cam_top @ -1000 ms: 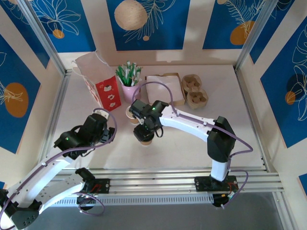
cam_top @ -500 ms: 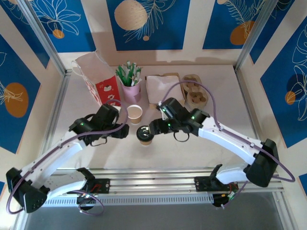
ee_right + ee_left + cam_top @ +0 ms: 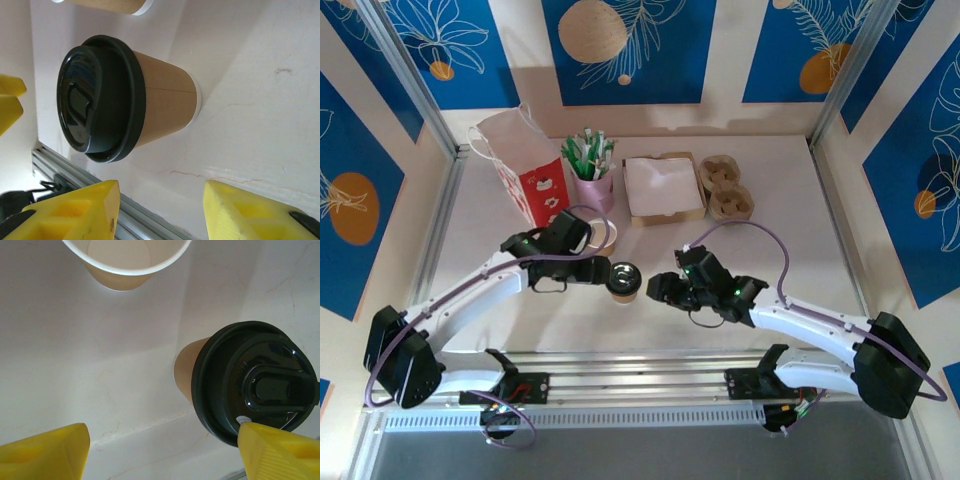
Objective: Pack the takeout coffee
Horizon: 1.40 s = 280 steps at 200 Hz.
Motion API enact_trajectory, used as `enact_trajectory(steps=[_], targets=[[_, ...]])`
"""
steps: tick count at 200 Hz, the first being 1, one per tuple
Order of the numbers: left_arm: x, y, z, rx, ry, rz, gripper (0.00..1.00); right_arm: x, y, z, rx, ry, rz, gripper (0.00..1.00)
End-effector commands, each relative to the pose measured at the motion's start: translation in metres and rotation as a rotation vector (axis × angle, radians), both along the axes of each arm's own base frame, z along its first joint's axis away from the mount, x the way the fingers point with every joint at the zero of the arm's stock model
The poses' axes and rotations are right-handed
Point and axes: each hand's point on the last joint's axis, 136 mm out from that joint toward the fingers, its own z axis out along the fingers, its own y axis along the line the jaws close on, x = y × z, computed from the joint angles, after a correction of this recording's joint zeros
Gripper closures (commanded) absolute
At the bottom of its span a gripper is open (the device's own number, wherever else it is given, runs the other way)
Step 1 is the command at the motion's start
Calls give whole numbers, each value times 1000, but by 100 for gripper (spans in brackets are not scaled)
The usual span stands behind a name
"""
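The takeout coffee [image 3: 623, 280] stands upright on the white table, a kraft-brown cup with its black lid [image 3: 256, 385] on. My left gripper [image 3: 601, 272] is just left of it and open; in the left wrist view [image 3: 162, 455] one yellow fingertip [image 3: 280, 450] overlaps the lid's edge, with only bare table between the fingers. My right gripper [image 3: 663, 287] sits a short way right of the cup, open [image 3: 160, 210], and the cup [image 3: 150, 105] lies beyond its fingers, not between them. A second, lidless kraft cup [image 3: 122, 262] stands behind, partly under the left arm.
Along the back stand a red-and-white paper bag [image 3: 525, 175], a pink cup of green-and-white sticks [image 3: 590, 175], a box of white napkins [image 3: 663, 188] and a brown pulp cup carrier [image 3: 727, 190]. An aluminium rail [image 3: 690, 365] runs along the near edge.
My right gripper has drawn back from over the lidded cup to its right, its jaws narrowing. The left arm has swung in from the left, close beside the cup.
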Motion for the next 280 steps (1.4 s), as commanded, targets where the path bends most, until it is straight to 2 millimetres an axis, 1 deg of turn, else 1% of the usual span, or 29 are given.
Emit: enact_trajectory(steps=[1,16,62,113,131,163,186,209,240,251,270,280], targets=[[9,-13,8,-59,-11,5,22,10,16,23,171,-26,-47,52],[10,-15,3,-57,-1,4,22,10,18,19,197,-25,-62,52],[11,-19,-8,-57,18,2,21,14,21,18,237,-54,-95,51],[8,-18,-27,-45,49,12,21,10,31,1,234,-17,-87,51],[6,-16,-32,-43,56,16,21,11,30,-5,228,-7,-101,51],[1,-15,-47,-38,83,19,21,13,29,-4,224,-23,-115,51],[-3,-14,-56,-35,96,24,21,14,27,-9,208,-21,-130,52],[-8,-13,-65,-30,113,27,21,14,28,-17,194,0,-138,52],[-15,-10,-77,-24,134,34,21,12,23,-33,169,35,-173,53],[-17,-9,-79,-23,137,34,21,12,22,-35,170,34,-181,53],[-20,-7,-84,-16,146,35,21,12,19,-33,185,23,-197,54],[-21,-6,-86,-13,147,36,21,14,16,-29,195,7,-211,53]])
